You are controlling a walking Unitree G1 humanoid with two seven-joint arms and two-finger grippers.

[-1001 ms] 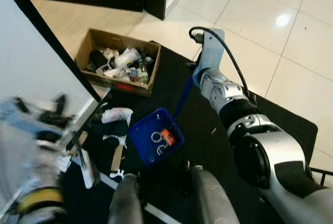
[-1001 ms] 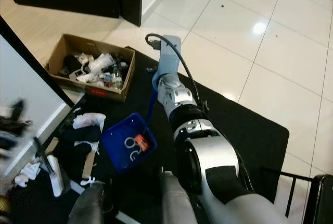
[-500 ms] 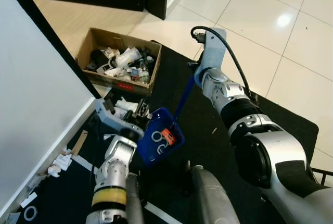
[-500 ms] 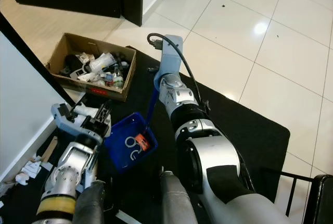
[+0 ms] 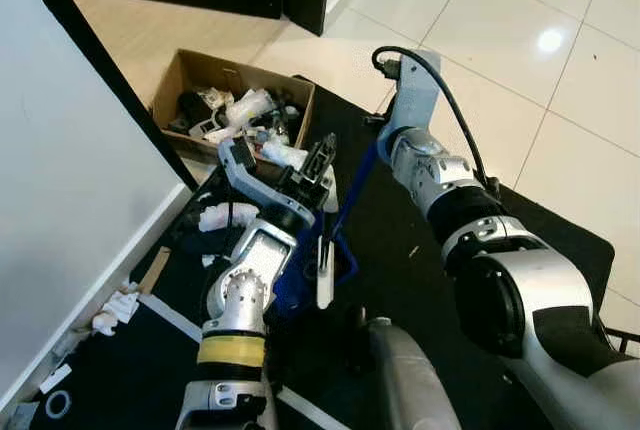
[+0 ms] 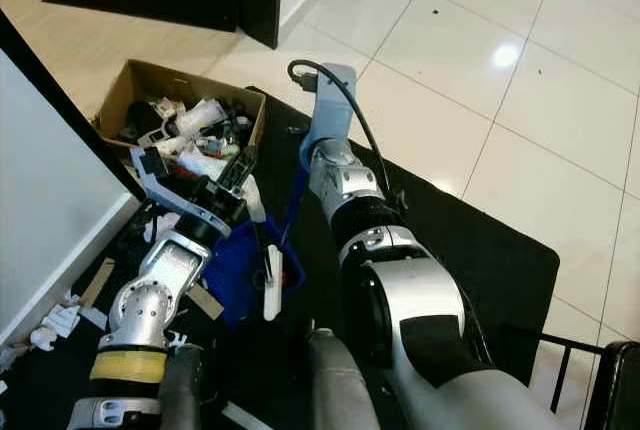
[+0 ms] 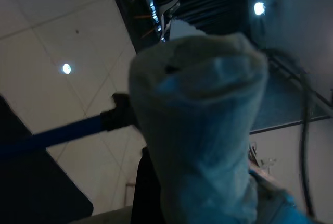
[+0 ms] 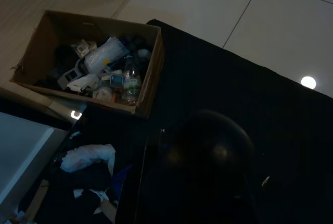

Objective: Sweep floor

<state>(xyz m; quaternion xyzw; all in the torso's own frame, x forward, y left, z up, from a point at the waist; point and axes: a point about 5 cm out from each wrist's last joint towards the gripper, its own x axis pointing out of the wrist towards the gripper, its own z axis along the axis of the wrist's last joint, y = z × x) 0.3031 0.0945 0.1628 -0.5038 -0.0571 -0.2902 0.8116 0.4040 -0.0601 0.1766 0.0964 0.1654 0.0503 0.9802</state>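
At frame centre, the left gripper (image 5: 290,165) clamps a white brush (image 5: 325,268) above the blue dustpan (image 6: 232,268). The right gripper (image 5: 372,148) apparently grips the dustpan's blue handle (image 5: 353,188). A cardboard box (image 5: 190,70) sits upper left.

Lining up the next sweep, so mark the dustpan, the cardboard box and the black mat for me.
dustpan (image 6: 232,272), right eye view, on its blue pan beside the left arm.
cardboard box (image 5: 180,74), left eye view, on its left wall.
black mat (image 6: 470,240), right eye view, on a bare stretch right of the right arm.
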